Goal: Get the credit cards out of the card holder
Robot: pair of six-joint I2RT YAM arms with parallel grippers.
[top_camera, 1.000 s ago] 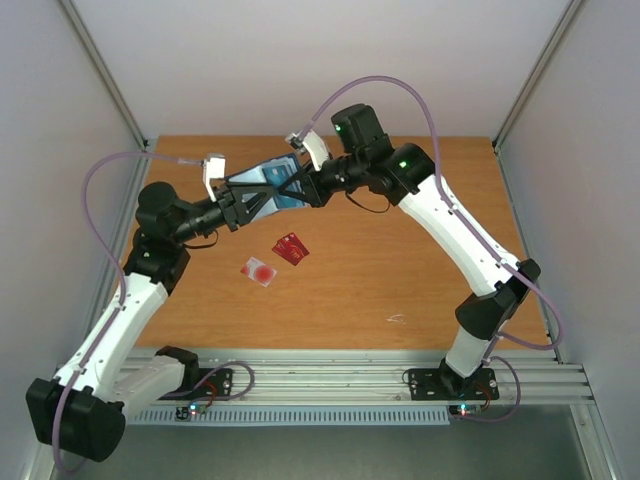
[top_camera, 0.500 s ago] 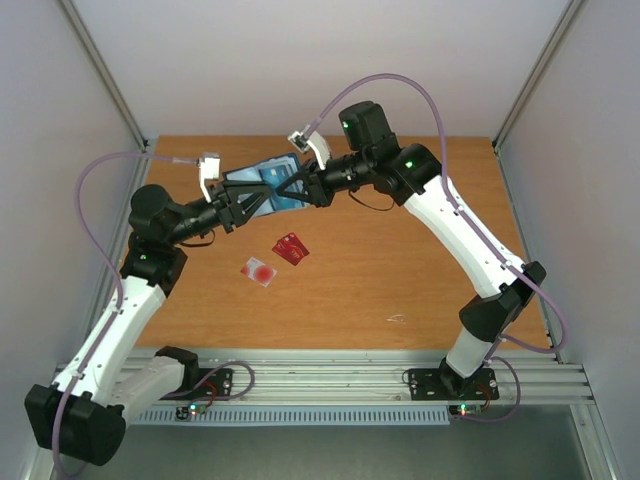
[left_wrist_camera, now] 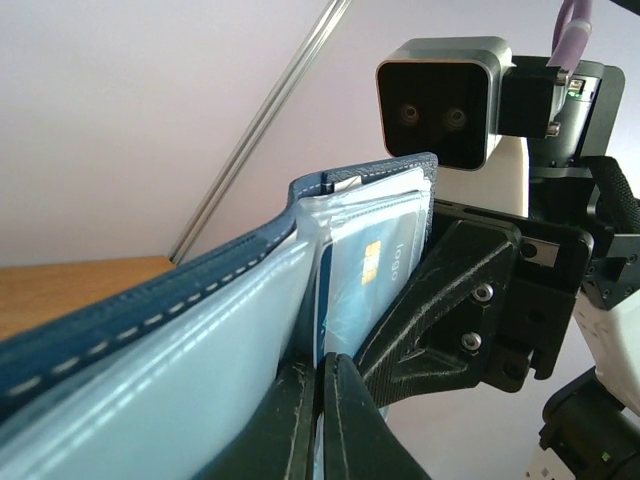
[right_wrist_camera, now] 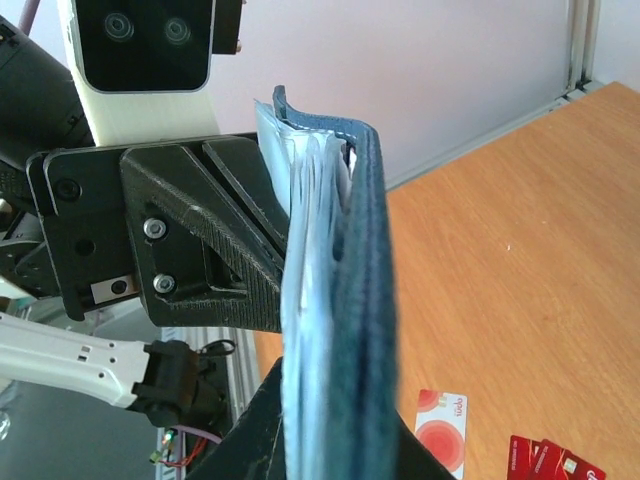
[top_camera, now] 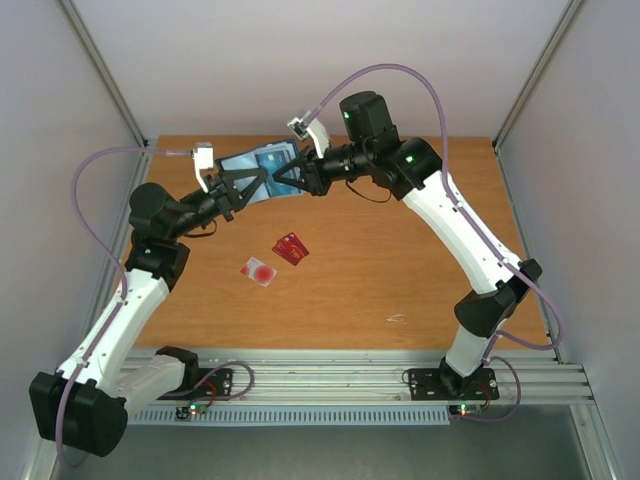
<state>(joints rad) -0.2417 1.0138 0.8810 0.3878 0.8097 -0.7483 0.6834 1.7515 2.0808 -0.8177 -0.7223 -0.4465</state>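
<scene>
My left gripper (left_wrist_camera: 320, 400) is pinched tight on the lower edge of the teal-blue card (left_wrist_camera: 375, 270), which sits in a pale pocket of the card holder (top_camera: 262, 160). My right gripper (right_wrist_camera: 330, 440) is clamped on the bottom of that navy holder, keeping it on edge in the air over the far edge of the table (top_camera: 420, 270), left of its middle. The pale card with the red circle (top_camera: 258, 271) and the red card (top_camera: 290, 249) lie flat just beside each other, left of the table's middle.
</scene>
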